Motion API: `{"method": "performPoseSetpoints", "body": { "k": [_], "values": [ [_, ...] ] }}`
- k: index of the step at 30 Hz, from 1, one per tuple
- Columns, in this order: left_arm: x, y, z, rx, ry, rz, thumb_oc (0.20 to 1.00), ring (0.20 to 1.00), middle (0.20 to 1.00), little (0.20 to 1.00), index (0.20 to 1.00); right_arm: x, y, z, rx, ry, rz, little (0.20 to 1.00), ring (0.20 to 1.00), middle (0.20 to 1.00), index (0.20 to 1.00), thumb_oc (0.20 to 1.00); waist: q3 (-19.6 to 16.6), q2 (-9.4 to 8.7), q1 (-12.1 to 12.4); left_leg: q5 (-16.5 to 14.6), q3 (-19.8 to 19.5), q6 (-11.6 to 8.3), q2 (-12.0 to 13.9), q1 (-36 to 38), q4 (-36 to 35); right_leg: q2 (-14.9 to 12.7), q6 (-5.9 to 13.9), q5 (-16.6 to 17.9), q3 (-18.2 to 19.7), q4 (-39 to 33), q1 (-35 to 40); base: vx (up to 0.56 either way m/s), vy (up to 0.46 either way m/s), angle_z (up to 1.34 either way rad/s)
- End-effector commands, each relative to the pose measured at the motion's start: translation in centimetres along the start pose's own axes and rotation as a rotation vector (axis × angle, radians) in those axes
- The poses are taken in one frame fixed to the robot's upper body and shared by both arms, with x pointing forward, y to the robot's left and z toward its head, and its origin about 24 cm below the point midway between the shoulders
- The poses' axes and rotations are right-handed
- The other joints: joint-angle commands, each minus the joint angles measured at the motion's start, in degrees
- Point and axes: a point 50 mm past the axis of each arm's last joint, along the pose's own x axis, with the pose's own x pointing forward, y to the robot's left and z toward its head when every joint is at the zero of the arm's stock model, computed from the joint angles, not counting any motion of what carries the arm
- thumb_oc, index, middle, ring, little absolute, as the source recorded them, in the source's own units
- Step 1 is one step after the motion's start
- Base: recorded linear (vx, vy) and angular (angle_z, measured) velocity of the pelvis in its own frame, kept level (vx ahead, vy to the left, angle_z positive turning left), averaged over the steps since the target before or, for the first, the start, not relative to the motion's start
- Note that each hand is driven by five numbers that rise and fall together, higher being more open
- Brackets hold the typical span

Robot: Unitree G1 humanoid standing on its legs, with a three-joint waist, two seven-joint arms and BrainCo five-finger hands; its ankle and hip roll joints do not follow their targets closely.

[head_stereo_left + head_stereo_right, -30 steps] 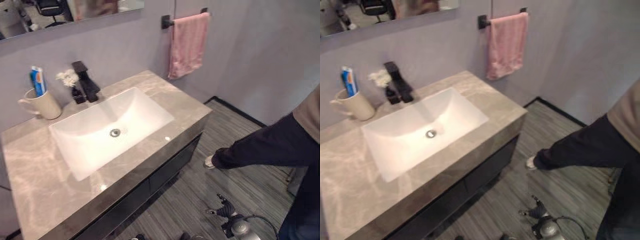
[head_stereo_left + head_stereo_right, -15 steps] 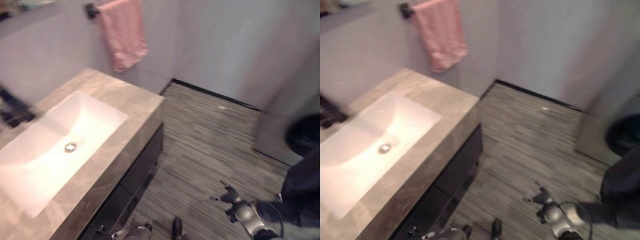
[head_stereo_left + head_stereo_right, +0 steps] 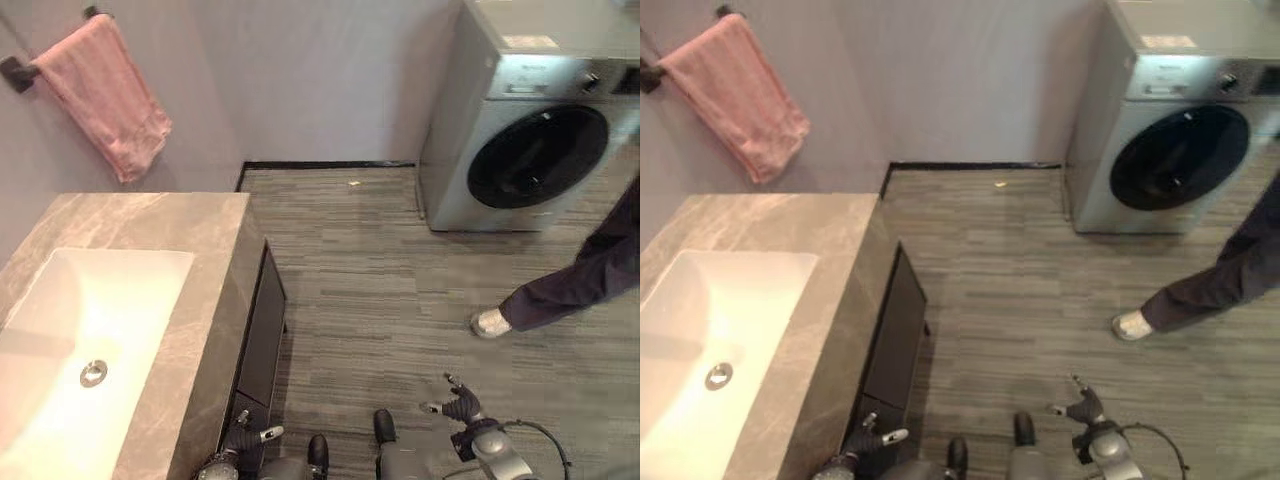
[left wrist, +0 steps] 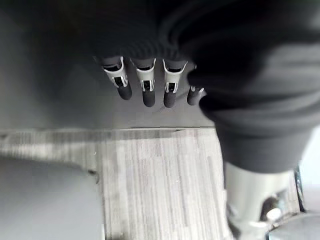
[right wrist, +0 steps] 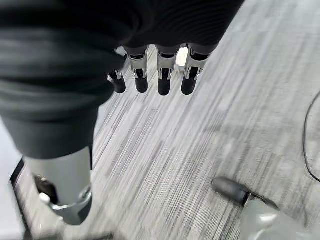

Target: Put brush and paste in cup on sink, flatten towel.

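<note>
The floor [image 3: 380, 270] here is grey striped planks, and it fills the space between the vanity and the far wall. Closest to me, low over this floor, hang both my hands. My left hand [image 3: 243, 438] is just beside the dark cabinet front [image 3: 262, 335] of the vanity; its fingers [image 4: 145, 90] are straight and relaxed and hold nothing. My right hand [image 3: 457, 405] is on the other side, also with fingers [image 5: 163, 80] straight and loose, nothing inside them.

On my left stands the marble counter [image 3: 200, 290] with the white sink [image 3: 90, 340] set in it and the metal drain [image 3: 93, 373] at its bottom. I see no brush, paste or cup on the part of the counter that shows.

Farther, on the wall above the counter's far end, the pink towel [image 3: 105, 95] hangs from a black bar [image 3: 20, 70], bunched and wrinkled, not flat. At the far right a silver washing machine [image 3: 530, 120] stands against the wall. A person's leg [image 3: 575, 285] in dark trousers, with a light shoe [image 3: 490, 323], steps on the floor near the machine.
</note>
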Motion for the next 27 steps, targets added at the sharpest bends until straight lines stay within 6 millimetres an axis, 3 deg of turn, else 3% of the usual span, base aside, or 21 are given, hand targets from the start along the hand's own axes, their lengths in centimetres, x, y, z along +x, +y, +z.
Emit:
{"method": "performPoseSetpoints", "body": {
  "k": [1,5,7,11,16,24,27],
  "values": [
    [-0.5,5.8,-0.8,0.084,0.011,0.166,1.000,1.000,1.000,1.000,1.000,0.2,-1.6,0.0,0.013,-0.008,-0.058,1.000,1.000,1.000,1.000,1.000,0.38,-3.94,-0.05,-5.15,-6.41,-1.09,-2.48,2.81,1.62,0.58,2.11,-3.83,0.58,5.74,3.14,-0.07,0.010,0.24],
    [-0.8,5.9,-0.8,0.061,0.004,0.167,1.000,1.000,1.000,1.000,1.000,0.0,-1.9,-1.1,0.007,0.036,-0.065,1.000,1.000,1.000,1.000,1.000,-1.00,-4.40,1.06,-4.32,-4.68,-1.18,-2.08,2.29,0.89,0.74,1.31,-5.97,-3.16,5.01,6.66,-0.05,-0.039,-0.38],
    [-0.9,5.9,-1.6,0.037,0.036,0.179,1.000,1.000,1.000,1.000,1.000,-0.3,-2.1,-1.6,0.001,0.049,-0.066,1.000,1.000,1.000,1.000,1.000,-2.71,-5.30,1.60,-3.72,-3.04,-2.04,-1.93,2.75,0.17,2.39,1.19,-5.48,-2.89,-1.72,9.37,0.05,-0.180,-0.58],
    [-0.8,5.6,-1.4,0.024,0.032,0.180,1.000,1.000,1.000,1.000,1.000,-0.6,-2.3,-2.2,-0.003,0.061,-0.068,1.000,1.000,1.000,1.000,1.000,-2.73,-5.33,1.36,-3.08,-3.86,-2.59,-1.20,3.06,0.11,3.83,0.16,-6.15,-2.24,-2.50,10.36,0.04,-0.114,-0.10],
    [-0.3,5.4,0.2,0.055,-0.028,0.176,1.000,1.000,1.000,1.000,1.000,-0.9,-1.6,-2.7,0.063,0.079,-0.057,1.000,1.000,1.000,1.000,1.000,-2.57,-5.56,0.73,-1.99,-5.66,-4.12,0.20,3.11,-0.09,5.06,-1.20,-7.88,-3.73,-1.59,11.10,0.05,-0.190,0.19],
    [0.4,5.0,1.9,0.065,-0.074,0.170,1.000,1.000,1.000,1.000,1.000,-0.6,-1.2,-1.8,0.128,0.051,-0.045,1.000,1.000,1.000,1.000,1.000,-1.95,-5.81,0.72,-1.09,-7.36,-5.99,1.59,1.90,2.53,7.13,-2.81,-8.94,-4.22,-1.95,12.25,0.03,-0.128,0.15],
    [0.5,4.9,1.7,0.059,-0.055,0.174,1.000,1.000,1.000,1.000,1.000,-0.4,-1.0,-1.7,0.127,0.056,-0.045,1.000,1.000,1.000,1.000,1.000,-2.38,-6.08,0.87,-0.41,-7.54,-6.22,1.65,2.36,1.31,7.47,-2.68,-8.36,-4.43,-3.29,12.96,0.04,-0.054,0.00]
  ]
}}
